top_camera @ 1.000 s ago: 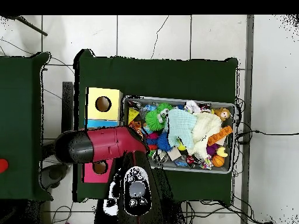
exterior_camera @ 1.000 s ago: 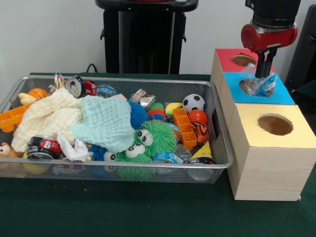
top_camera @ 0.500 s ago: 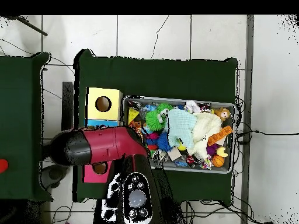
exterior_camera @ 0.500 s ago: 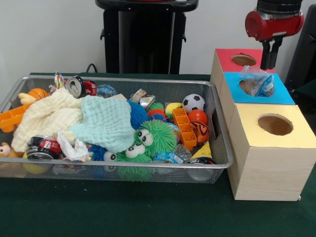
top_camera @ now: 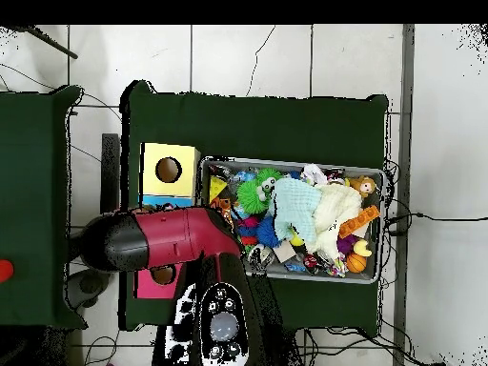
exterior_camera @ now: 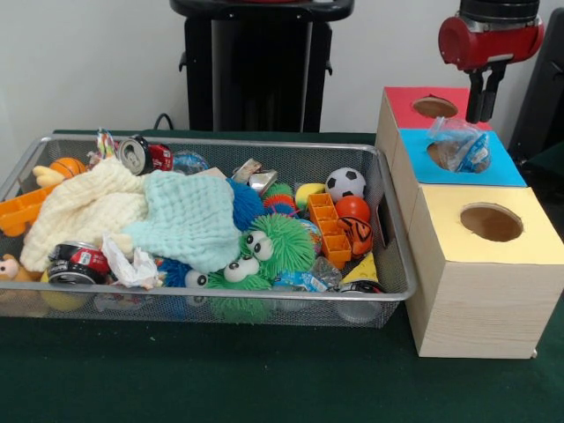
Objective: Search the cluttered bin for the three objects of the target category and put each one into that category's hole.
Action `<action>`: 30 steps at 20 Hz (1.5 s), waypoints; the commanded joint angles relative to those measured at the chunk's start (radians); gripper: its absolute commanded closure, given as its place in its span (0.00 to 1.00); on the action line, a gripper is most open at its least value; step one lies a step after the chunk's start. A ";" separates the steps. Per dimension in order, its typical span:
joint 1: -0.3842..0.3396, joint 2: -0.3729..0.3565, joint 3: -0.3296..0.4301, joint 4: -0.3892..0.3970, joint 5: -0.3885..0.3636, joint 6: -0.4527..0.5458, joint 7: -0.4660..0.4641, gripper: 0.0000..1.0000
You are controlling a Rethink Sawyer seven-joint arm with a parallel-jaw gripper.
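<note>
Arm (top_camera: pixel 157 240): in the overhead view we see its red and black body lying across the boxes at left of centre, hiding the blue box there. In the front view only the red wrist and gripper (exterior_camera: pixel 483 99) show, at the upper right corner, hanging upright above the red box (exterior_camera: pixel 423 107) and blue box (exterior_camera: pixel 463 159).

Gripper state: the two dark fingers hang close together with nothing between them; we cannot tell how far they are parted.

Bag (exterior_camera: pixel 458 145): a clear crumpled bag with blue print, lying over the hole of the blue box, partly sunk in, just below and left of the gripper tips and apart from them.

Yellow box (exterior_camera: pixel 486 226): nearest the lower right, its hole open.

Bin (exterior_camera: pixel 388 231): a wire mesh basket filling the left and middle, touching or just beside the boxes. It is packed with cloths (exterior_camera: pixel 150 211), balls, cans and a green fuzzy toy (exterior_camera: pixel 264 251).

Open room: bare green table (exterior_camera: pixel 220 374) along the bottom of the front view.
</note>
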 commanded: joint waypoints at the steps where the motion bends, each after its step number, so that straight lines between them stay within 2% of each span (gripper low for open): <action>1: -0.010 0.050 0.027 0.032 -0.009 0.017 0.124 1.00; 21: 0.029 0.079 0.017 0.040 0.004 -0.030 0.171 1.00; 30: 0.018 0.106 0.012 0.057 -0.017 -0.095 0.159 1.00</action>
